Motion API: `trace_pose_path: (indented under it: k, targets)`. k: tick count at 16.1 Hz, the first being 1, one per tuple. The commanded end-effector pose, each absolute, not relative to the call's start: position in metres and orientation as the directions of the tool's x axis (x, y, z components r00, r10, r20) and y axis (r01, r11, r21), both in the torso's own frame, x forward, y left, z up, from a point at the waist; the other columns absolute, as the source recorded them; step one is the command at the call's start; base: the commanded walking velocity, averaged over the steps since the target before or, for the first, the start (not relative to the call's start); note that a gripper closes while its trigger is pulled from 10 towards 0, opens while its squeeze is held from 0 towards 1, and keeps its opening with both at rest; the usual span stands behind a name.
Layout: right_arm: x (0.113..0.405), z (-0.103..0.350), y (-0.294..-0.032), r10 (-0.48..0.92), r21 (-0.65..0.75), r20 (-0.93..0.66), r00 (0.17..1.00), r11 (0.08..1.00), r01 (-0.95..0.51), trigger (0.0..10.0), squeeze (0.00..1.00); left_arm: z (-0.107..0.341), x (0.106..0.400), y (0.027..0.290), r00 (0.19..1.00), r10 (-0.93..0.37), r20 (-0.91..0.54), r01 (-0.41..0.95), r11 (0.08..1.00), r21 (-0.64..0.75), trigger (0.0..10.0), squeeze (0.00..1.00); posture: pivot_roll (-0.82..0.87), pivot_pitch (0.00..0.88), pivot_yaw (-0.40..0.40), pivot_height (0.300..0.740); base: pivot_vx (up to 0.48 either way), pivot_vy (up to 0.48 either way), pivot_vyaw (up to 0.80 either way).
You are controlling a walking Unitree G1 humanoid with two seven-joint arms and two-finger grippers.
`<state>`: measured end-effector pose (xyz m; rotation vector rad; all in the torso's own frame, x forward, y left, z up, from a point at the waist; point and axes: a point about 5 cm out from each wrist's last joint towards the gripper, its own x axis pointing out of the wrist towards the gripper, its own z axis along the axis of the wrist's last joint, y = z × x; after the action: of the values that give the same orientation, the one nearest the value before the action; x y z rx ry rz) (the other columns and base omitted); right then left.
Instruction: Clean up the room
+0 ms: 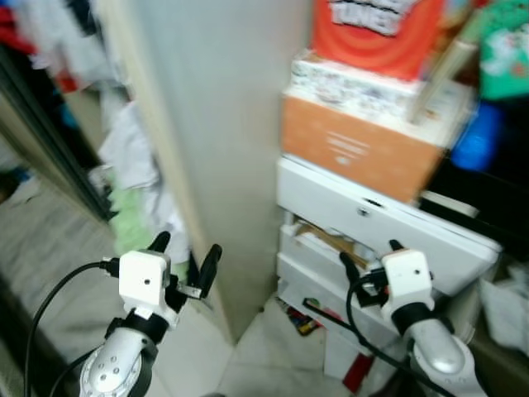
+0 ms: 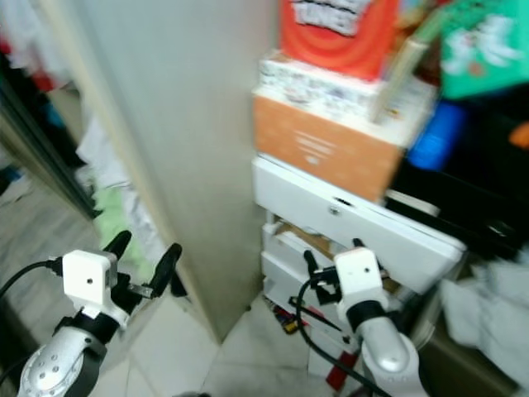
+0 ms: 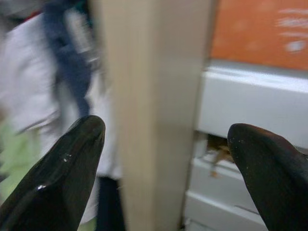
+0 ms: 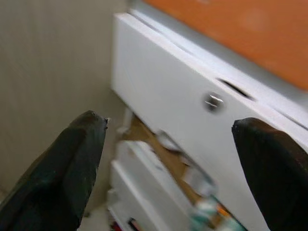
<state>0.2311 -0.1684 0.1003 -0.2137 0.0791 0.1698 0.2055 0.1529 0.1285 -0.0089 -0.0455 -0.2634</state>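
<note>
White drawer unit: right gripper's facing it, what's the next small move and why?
Probably ease the right gripper forward toward the tilted top drawer front of the white drawer unit. Both grippers are open and empty, the drawers below gape with clutter, and the right wrist view looks straight at that front's small knob. The left gripper faces the beige panel.

A tall beige panel [image 1: 219, 141] stands upright — beside it a white drawer unit [image 1: 372, 227] with its top drawer front tilted outward. An orange box [image 1: 355, 149] sits on the unit, a patterned box [image 1: 364, 91] stacked on it, a red carton [image 1: 376, 33] topmost.
</note>
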Motion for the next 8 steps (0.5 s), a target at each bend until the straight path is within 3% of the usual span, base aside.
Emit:
trace_pose_path:
  k: [1, 8]
  targets:
    - [0.2311, 0.1014, -0.1641, 0.186, -0.2, -0.092, 0.978, 0.959, -0.201, 10.0, 0.0, 0.1294, 0.2039, 0.1536, 0.966, -0.255, 0.048, 0.255, 0.967, -0.002, 10.0, 0.0, -0.05, 0.101, -0.024, 0.74, 0.0, 0.0, 0.8]
    - [0.2288, 0.0996, -0.1662, 0.2, -0.198, -0.101, 0.975, 0.956, -0.217, 10.0, 0.0, 0.1287, 0.194, 0.1586, 0.976, -0.213, 0.044, 0.213, 0.977, 0.008, 10.0, 0.0, -0.04, 0.1, -0.032, 0.74, 0.0, 0.0, 0.8]
